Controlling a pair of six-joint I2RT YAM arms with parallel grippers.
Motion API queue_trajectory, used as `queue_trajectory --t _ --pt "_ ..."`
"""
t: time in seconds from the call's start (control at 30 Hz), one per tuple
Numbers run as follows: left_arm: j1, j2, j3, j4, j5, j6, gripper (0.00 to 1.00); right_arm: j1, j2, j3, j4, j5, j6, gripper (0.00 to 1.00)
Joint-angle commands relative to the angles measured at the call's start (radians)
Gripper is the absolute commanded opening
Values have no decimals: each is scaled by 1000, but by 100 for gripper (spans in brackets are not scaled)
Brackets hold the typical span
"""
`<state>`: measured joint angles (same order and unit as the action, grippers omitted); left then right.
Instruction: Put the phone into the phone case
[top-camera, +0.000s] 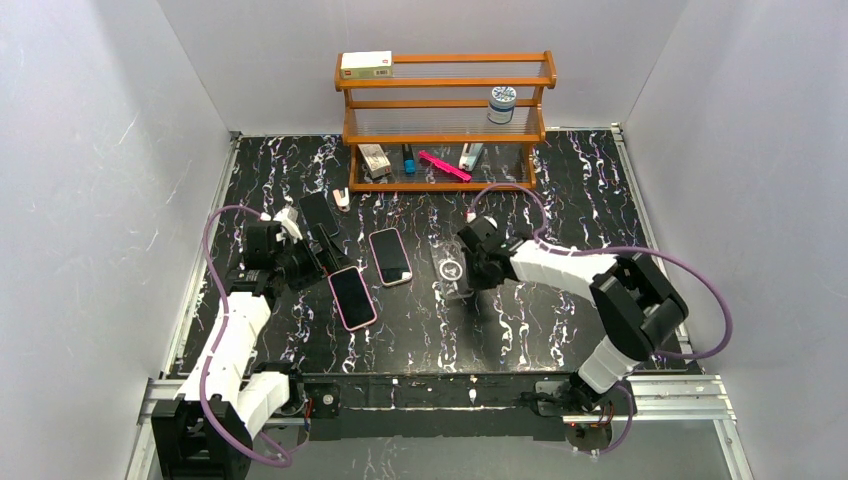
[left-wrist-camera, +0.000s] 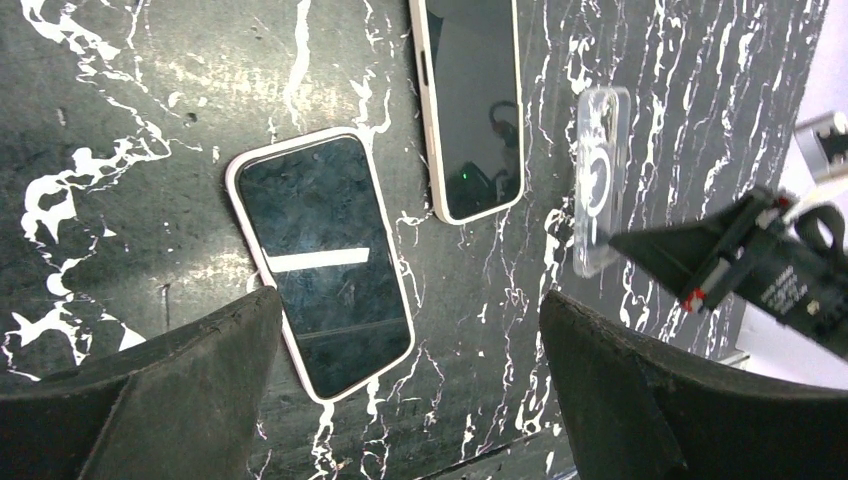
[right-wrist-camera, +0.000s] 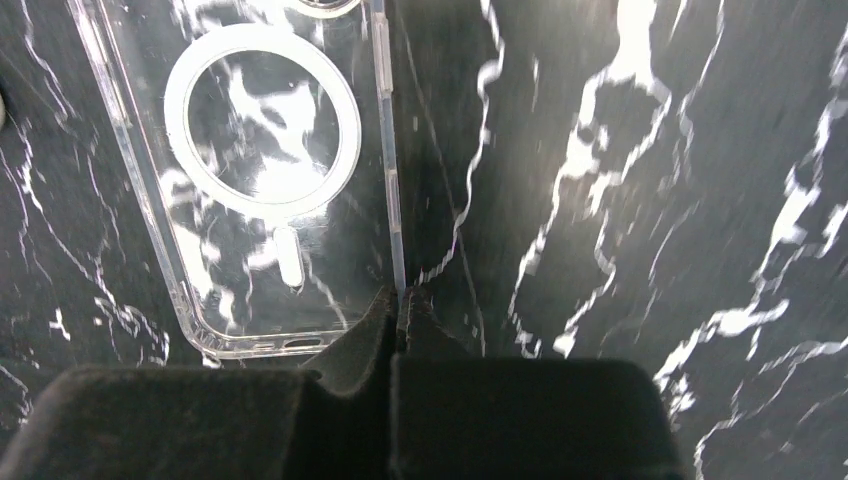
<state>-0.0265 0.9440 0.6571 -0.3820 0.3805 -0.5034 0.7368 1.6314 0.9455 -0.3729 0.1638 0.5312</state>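
Though barely under way, judged past the first grasp only. Below all, black marbled table (top-camera: 580, 200). Spread to its widest and empty, left pincer (left-wrist-camera: 410, 300); straight beneath it, nearer phone (left-wrist-camera: 320, 265), flat, screen up; ahead of it, second phone (left-wrist-camera: 470, 100), likewise flat. Closed tight, right pincer (right-wrist-camera: 402, 305), nipping one long side wall of clear phone case (right-wrist-camera: 260, 180) at the very tips. Left to do: lift a phone, seat it in the case; unclear which phone.

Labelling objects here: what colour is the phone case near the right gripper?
Clear plastic phone case with a white ring; best seen in the right wrist view.
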Motion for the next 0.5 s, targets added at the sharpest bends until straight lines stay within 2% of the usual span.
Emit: queue_trajectory --t 0.0,0.1,0.2,0.47 --pt "-3 1 36 -45 -55 -9 98 60 -84 -70 -91 70 222 1" --pt "-3 4 42 -63 -100 -19 98 82 -119 -95 -107 75 280 2" --pt "-2 28 57 -82 -174 -31 98 87 -155 -98 -105 57 294 9" --pt "-2 201 194 -104 -392 -41 98 87 -241 -100 -110 22 285 50"
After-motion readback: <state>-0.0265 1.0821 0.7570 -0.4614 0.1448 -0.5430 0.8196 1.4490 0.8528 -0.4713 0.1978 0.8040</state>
